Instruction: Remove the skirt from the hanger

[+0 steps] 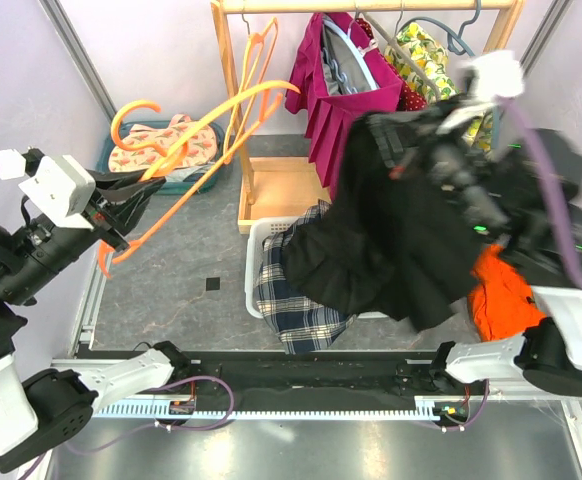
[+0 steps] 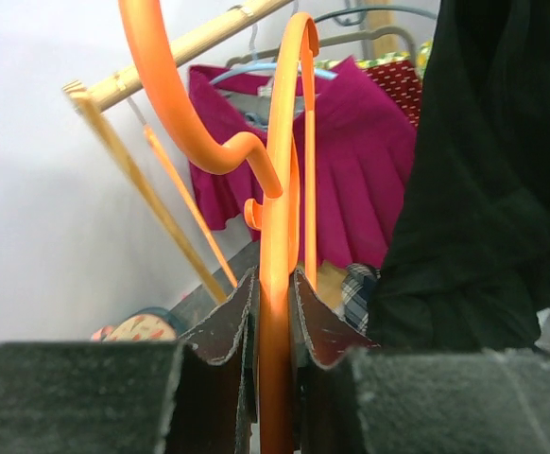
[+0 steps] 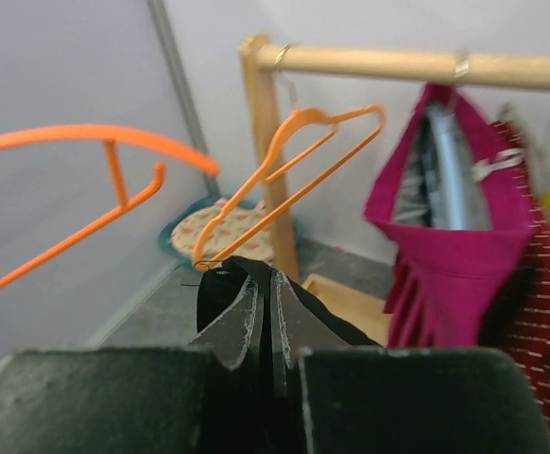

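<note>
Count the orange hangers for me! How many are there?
2. One orange hanger is pinched in the left gripper; the other hangs on the wooden rack beside its post. More could hide behind the hanging clothes.

Blk/white arms (image 1: 16, 265), purple cables (image 1: 556, 190), grey bases (image 1: 121, 378)

Hanger (image 2: 275, 312) at left, skirt (image 1: 401, 230) at right above basket (image 1: 251, 262), rack (image 1: 291, 6) behind

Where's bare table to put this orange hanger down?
Bare grey table lies between the left gripper and the white basket, around the small black mark. The wooden rack base is also bare. Crowded: the basket, full of plaid cloth and under the black skirt, and the teal bin back left.
</note>
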You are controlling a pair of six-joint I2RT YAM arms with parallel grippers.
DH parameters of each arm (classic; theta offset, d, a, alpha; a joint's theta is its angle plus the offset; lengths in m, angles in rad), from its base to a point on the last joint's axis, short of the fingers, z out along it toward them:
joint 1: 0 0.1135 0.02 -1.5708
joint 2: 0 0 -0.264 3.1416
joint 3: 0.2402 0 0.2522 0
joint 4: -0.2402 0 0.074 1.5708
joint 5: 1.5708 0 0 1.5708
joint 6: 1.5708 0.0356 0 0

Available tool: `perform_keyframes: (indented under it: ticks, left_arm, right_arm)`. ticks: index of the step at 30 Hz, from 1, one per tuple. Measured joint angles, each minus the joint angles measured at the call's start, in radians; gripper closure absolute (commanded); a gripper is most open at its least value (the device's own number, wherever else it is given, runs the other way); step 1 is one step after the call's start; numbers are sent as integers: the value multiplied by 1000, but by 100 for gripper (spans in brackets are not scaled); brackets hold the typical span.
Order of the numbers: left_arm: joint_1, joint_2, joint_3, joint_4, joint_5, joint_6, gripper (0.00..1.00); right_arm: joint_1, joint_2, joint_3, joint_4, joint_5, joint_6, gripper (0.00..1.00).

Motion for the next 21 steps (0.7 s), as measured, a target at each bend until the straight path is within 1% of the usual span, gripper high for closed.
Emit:
perform_keyframes:
  ticks: [5,8,11,13,17,21]
  left_arm:
    - [7,-9,-34,20,-71,-3,98]
    - [13,-10,-46,23,-89,-3,98]
    - [19,-15,-58,23,-93,-5,98]
    - [23,-18,-61,23,-93,-7,98]
    - [27,-21,-62,24,-93,-11,98]
    - [32,-20,-62,25,-87,-15,98]
  right_arm:
    - [0,60,-107,51,-126,84,100]
    - [0,60,-205,86,-158,123,100]
    - [1,24,-377,154,-148,156,100]
    - [1,9,-465,164,-132,173,100]
    - [1,4,-554,195,-107,192,100]
    - [-1,10,-564,249,-66,196,100]
